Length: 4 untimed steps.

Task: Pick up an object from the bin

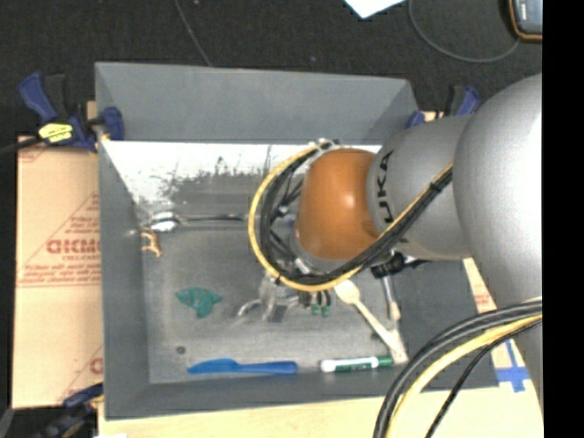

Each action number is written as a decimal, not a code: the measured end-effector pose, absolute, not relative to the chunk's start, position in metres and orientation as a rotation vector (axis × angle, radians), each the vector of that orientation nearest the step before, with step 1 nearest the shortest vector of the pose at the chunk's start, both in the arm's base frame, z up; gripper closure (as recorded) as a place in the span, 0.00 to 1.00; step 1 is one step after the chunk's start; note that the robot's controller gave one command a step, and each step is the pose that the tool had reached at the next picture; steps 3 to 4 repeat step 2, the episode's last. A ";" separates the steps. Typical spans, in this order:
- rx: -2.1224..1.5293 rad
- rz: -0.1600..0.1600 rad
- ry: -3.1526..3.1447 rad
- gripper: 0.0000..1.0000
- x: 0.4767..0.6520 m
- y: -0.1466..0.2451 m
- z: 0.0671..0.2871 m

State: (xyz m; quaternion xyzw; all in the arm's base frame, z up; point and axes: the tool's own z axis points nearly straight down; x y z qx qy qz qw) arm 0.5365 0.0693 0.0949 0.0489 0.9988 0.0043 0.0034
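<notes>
small green piece lies on the floor mid-bin, just beside the gripper and near a wooden spoon. gripper's down low, can't tell if it's open or closed.

The bin is grey, the scrap teal, the long stick blue, the marker green and white.

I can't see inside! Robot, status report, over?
Jaws low in grey metal bin's middle. Small green piece, cream wooden spoon beside them. Nothing blocking seen.
</notes>
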 end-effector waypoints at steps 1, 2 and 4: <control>0.151 0.016 3.125 1.00 0.539 0.069 0.145; 0.150 0.017 3.124 1.00 0.539 0.069 0.176; 0.150 0.017 3.124 1.00 0.539 0.069 0.176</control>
